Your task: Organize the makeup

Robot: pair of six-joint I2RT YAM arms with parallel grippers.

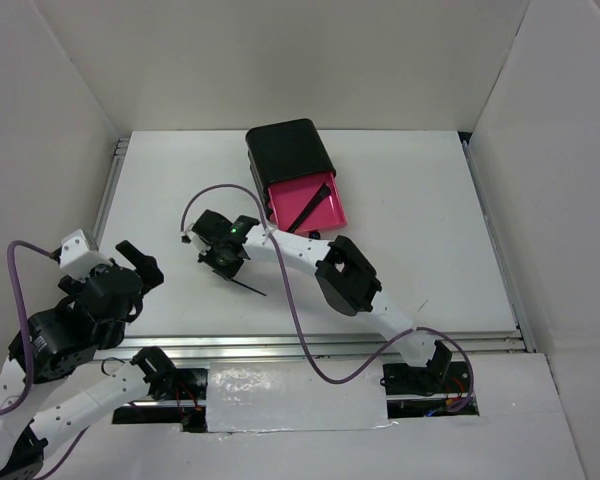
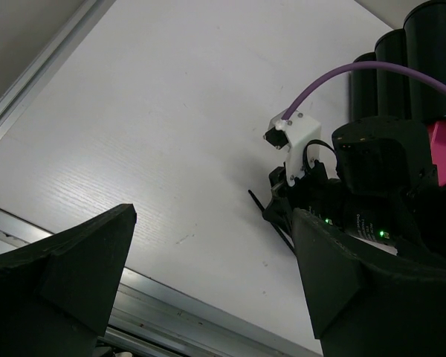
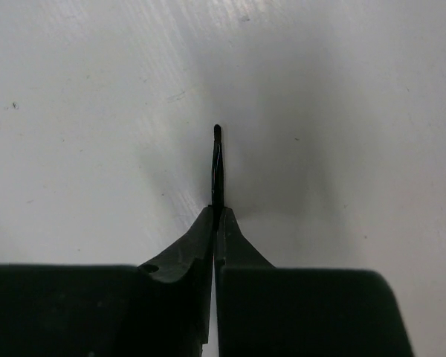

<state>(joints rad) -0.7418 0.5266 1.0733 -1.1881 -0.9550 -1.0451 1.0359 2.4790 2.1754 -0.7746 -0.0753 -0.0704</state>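
Observation:
My right gripper point(image 3: 216, 212) is shut on a thin black brush point(image 3: 218, 167). The brush's tip sticks out past the fingertips, over the white table. In the top view this gripper point(image 1: 225, 262) is down at the table left of centre, and the brush point(image 1: 248, 288) trails from it toward the near edge. A second thin black brush point(image 1: 308, 208) lies in the open pink drawer point(image 1: 330, 212). My left gripper point(image 1: 145, 268) stands open at the near left with nothing between its fingers point(image 2: 67, 275). The left wrist view looks toward the right gripper point(image 2: 282, 208) and the brush point(image 2: 256, 201). No other makeup is in view.
The black chest point(image 1: 288, 150) stands at the back centre, its pink drawer pulled out toward me. A purple cable point(image 1: 205, 195) loops over the right wrist. Metal rails point(image 1: 310, 345) run along the table's near edge, and white walls enclose the table point(image 1: 410, 200).

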